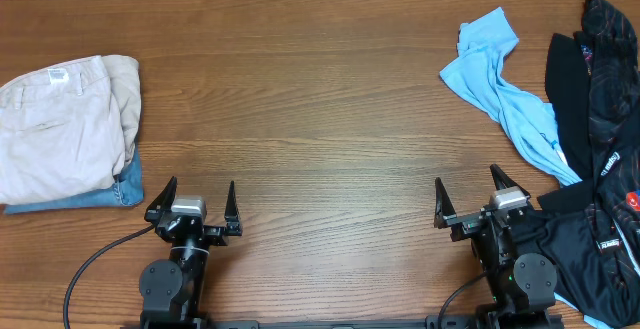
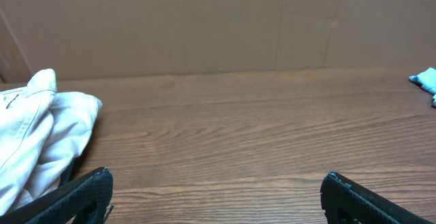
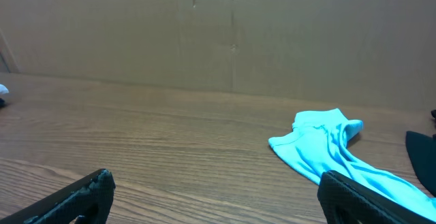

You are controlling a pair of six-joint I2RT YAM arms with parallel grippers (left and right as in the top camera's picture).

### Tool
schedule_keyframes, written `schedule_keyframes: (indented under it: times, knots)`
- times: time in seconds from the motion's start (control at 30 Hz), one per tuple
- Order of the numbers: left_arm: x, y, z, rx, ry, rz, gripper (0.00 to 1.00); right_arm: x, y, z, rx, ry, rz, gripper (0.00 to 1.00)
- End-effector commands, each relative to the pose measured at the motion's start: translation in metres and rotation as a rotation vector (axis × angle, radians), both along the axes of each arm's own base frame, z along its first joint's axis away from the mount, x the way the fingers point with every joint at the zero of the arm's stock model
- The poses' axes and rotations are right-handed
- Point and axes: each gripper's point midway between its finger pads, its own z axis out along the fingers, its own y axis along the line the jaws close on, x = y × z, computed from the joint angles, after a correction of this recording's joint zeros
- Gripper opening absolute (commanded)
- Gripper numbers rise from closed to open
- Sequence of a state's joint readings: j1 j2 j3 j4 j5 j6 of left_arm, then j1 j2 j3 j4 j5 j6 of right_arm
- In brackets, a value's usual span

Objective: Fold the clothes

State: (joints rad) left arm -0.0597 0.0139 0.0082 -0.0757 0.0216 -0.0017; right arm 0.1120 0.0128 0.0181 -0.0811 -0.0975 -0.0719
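Observation:
The black jersey [image 1: 612,119] with white and orange logos lies crumpled along the right edge of the table, running from the far right corner down past my right arm. My right gripper [image 1: 468,193] is open and empty just left of its lower part. My left gripper [image 1: 196,195] is open and empty at the front left, far from the jersey. In the left wrist view my left gripper [image 2: 216,191] is over bare wood. In the right wrist view my right gripper [image 3: 216,191] is over bare wood, and the jersey does not show clearly there.
A light blue shirt [image 1: 502,87] lies crumpled left of the jersey, also in the right wrist view [image 3: 334,149]. A plain black garment [image 1: 566,89] lies between them. Folded beige trousers [image 1: 60,124] rest on folded jeans [image 1: 112,194] at the left; the beige cloth shows in the left wrist view [image 2: 37,135].

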Motion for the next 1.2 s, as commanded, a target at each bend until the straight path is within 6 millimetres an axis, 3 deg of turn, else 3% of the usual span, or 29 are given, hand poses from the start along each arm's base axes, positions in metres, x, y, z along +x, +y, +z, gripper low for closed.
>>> schedule_keyframes:
  times: [0.0, 0.57, 0.73, 0.97, 1.17]
  knots:
    - [0.0, 0.001, 0.0, -0.001, -0.003, 0.008, 1.0, 0.0, -0.001, -0.001, -0.003, -0.006, -0.002, 1.0]
    - [0.0, -0.002, 0.001, -0.007, -0.006, -0.007, 1.0, -0.001, 0.003, 0.001, 0.007, -0.012, 0.017, 1.0]
    - [-0.001, -0.004, 0.007, -0.092, -0.011, -0.014, 1.0, 0.0, -0.002, -0.001, 0.199, 0.04, -0.014, 1.0]
    - [-0.01, 0.0, 0.054, -0.09, -0.062, 0.001, 1.0, -0.003, -0.022, 0.027, 0.201, 0.037, -0.127, 1.0]
    - [-0.008, 0.0, 0.089, -0.059, -0.037, 0.0, 1.0, -0.006, -0.042, 0.069, 0.194, 0.055, -0.244, 1.0]
